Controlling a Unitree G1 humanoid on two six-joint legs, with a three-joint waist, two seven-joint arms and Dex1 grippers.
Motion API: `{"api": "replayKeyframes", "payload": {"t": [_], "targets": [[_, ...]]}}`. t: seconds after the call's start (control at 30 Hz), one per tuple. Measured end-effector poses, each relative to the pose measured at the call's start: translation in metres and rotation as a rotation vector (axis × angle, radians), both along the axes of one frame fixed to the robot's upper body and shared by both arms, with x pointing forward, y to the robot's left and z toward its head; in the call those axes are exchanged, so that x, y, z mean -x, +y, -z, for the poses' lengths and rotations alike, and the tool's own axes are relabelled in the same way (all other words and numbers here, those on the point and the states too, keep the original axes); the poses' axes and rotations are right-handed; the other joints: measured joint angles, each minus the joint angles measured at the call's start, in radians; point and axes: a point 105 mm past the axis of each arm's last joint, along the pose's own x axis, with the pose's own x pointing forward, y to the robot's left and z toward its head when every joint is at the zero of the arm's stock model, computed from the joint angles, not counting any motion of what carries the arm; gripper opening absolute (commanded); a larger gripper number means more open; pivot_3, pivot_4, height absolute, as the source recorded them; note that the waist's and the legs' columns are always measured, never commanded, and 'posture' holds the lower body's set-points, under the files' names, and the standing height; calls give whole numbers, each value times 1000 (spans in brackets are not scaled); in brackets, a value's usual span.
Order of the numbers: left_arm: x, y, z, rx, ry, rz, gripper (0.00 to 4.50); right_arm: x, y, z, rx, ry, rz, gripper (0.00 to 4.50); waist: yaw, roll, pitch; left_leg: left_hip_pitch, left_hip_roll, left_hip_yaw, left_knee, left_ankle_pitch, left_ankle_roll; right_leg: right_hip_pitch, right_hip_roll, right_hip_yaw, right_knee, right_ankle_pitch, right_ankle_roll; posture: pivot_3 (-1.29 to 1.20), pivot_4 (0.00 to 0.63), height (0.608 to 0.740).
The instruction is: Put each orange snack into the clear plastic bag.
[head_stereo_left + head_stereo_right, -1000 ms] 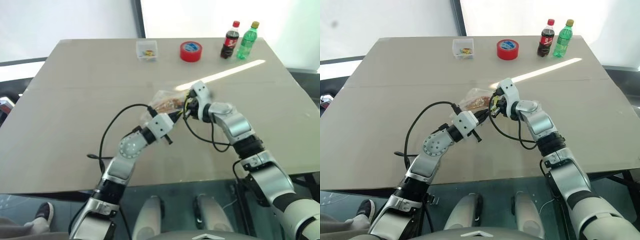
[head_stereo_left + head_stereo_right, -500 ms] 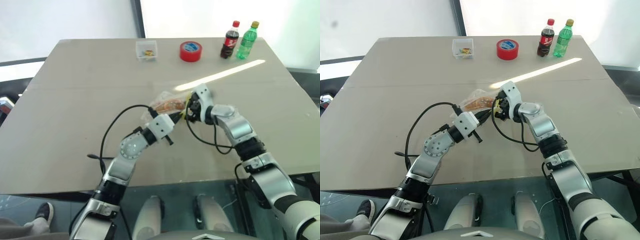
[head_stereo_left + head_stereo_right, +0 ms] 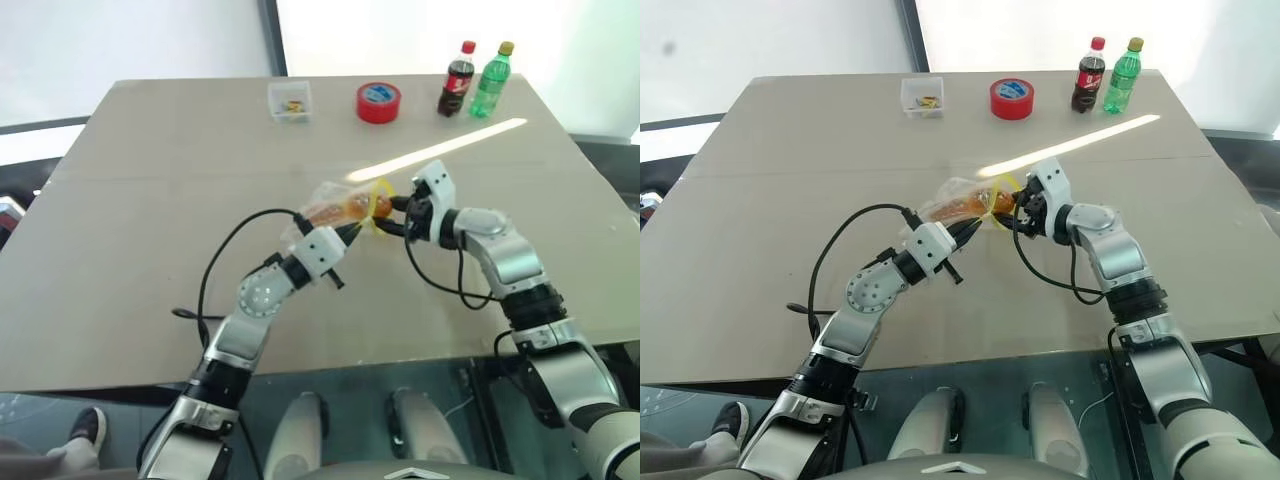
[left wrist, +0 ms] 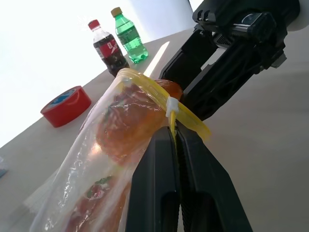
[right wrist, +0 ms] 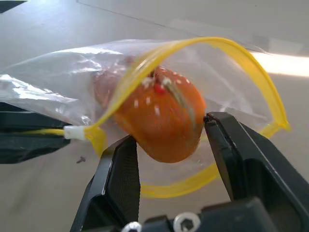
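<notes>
progress: pretty far along I'd say. One orange snack (image 5: 166,118) sits right in the mouth of the clear plastic bag (image 4: 104,159), half past the yellow zip strip (image 5: 193,53), and a second orange shape shows deeper inside through the plastic, so both look bagged or nearly so.
left claw (image 4: 175,145): clenched on the bag's zip strip, holding the bag up off the desk (image 3: 150,200) near the middle of the frame in the head views.
right claw (image 5: 176,145): released, fingers spread on either side of the front snack, not pinching it as far as I can tell.
what's left: my guess is nudging that front snack fully past the zip, then backing the right claw out.
around: red tape roll (image 3: 379,102), cola bottle (image 3: 457,80) and green bottle (image 3: 493,80) along the top edge, small clear box (image 3: 290,101) at upper middle left. All well apart from the bag.
in the way: nothing on the desk really; the snag risk is the open claw catching the yellow strip.
</notes>
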Motion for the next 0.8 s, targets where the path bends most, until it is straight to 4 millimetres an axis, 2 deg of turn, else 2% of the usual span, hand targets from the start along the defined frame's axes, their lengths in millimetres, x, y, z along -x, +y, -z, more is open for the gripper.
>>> {"api": "replayKeyframes", "payload": {"t": [0.07, 0.13, 0.17, 0.2, 0.3, 0.43, 0.6, 0.7, 0.8], "targets": [[0, -1, 0, 3, 1, 1, 0, -4, 12, 9, 42, -3, -3, 3031, 0, 0, 0, 0, 0, 0, 0, 0, 0, 0, 0, 0, 0, 0, 0, 0, 150, 740], [0, -1, 0, 6, 2, 2, 0, -5, 21, 14, 69, -18, -17, 3726, 3, 0, 0, 0, 0, 0, 0, 0, 0, 0, 0, 0, 0, 0, 0, 0, 150, 740], [0, -1, 0, 6, 2, 2, 0, -6, 23, 15, 78, -34, -22, 4225, 5, 0, 0, -1, 0, 0, 0, 0, 0, 0, 0, 0, 0, 0, 0, 0, 150, 740], [0, -1, 0, 6, 2, 1, 0, -8, 25, 14, 82, -54, -18, 4449, 8, 0, 0, -1, 0, 0, 0, 0, 0, 0, -1, 0, -1, 0, 0, 0, 150, 740], [0, -1, 0, 6, 1, 0, 0, -8, 24, 13, 86, -66, -27, 4449, 8, 0, 0, -2, -1, 0, 0, 0, 0, 0, -1, 0, -2, 0, 0, 0, 150, 740], [0, -1, 0, 5, 0, -3, 0, -6, 8, 15, 109, -55, -44, 4449, 7, 0, 0, -1, -1, 0, 0, 0, 0, 0, -1, 0, -1, 0, 0, 0, 150, 740], [-1, 0, 0, 9, -1, -10, 0, -8, -30, 10, 115, -45, -7, 4449, 6, 0, 0, -1, -1, 0, 0, 0, 0, 0, -1, 0, -1, 0, 0, 0, 150, 740], [-1, 0, 0, 9, -1, -10, 0, -12, -45, 3, 98, -52, 39, 4449, 3, 0, 0, 0, -1, 0, 0, 0, 0, 0, -1, 0, -1, 0, 0, 0, 150, 740], [-1, 0, 0, 9, -1, -10, 0, -19, -55, 10, 99, -29, 99, 4449, 2, 0, 0, 0, 0, 0, 0, 0, 0, 0, 0, 0, -1, 0, 0, 0, 150, 740]]}}
